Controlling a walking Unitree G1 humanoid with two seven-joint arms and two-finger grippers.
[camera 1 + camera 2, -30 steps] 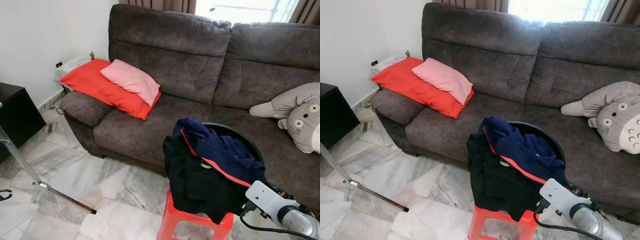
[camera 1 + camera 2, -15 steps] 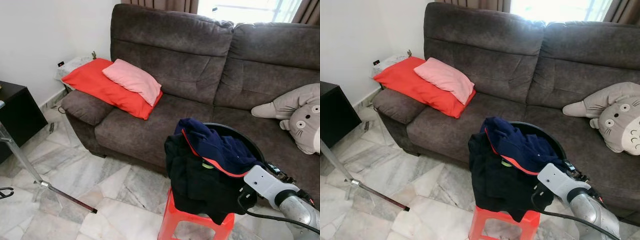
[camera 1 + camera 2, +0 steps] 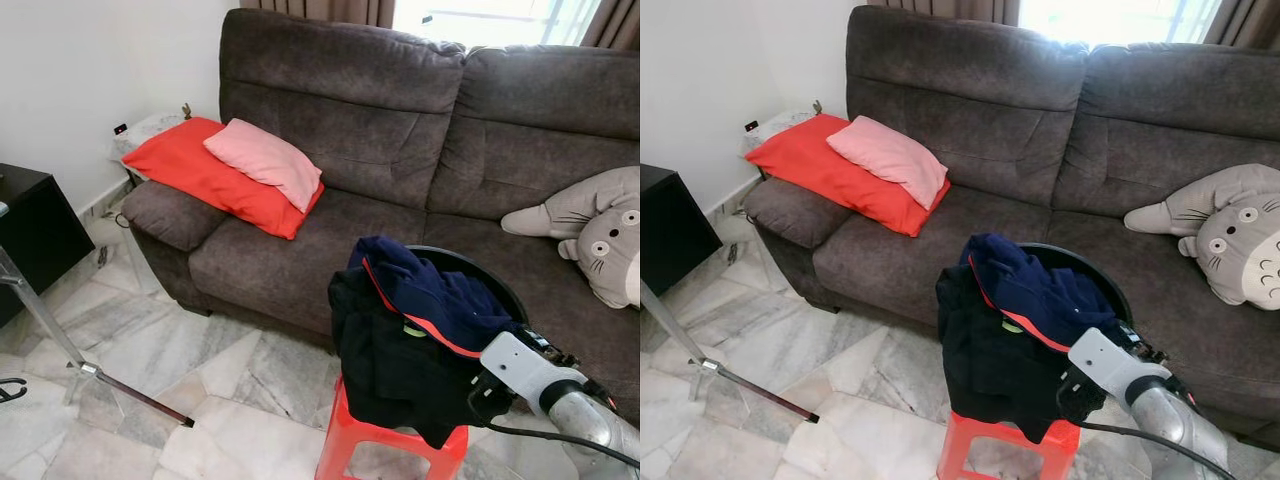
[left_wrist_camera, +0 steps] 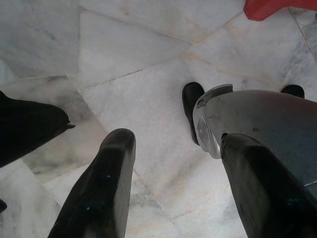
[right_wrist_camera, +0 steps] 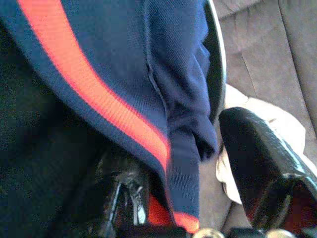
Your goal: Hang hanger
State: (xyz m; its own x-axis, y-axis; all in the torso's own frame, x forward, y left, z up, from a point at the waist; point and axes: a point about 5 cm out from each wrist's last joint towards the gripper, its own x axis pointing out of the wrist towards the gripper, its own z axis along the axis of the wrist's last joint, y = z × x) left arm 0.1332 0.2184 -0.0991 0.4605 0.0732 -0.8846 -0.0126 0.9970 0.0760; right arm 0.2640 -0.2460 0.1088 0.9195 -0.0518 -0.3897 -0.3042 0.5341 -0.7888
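Now right tool (image 5: 198, 163) straddles the navy garment's (image 3: 425, 310) edge.

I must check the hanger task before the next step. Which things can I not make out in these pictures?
- Hanger: if one lies among the navy garment and dark clothes, the fabric hides it.
- Black basket: the clothes cover all but its rim, so what it holds is hidden.
- Right hand: in its wrist view, one finger is buried in cloth.
- Totoro plush: cut off by the picture edge.

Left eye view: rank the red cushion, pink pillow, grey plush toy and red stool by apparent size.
1. red cushion
2. grey plush toy, cut off at the edge
3. pink pillow
4. red stool, mostly covered by clothes
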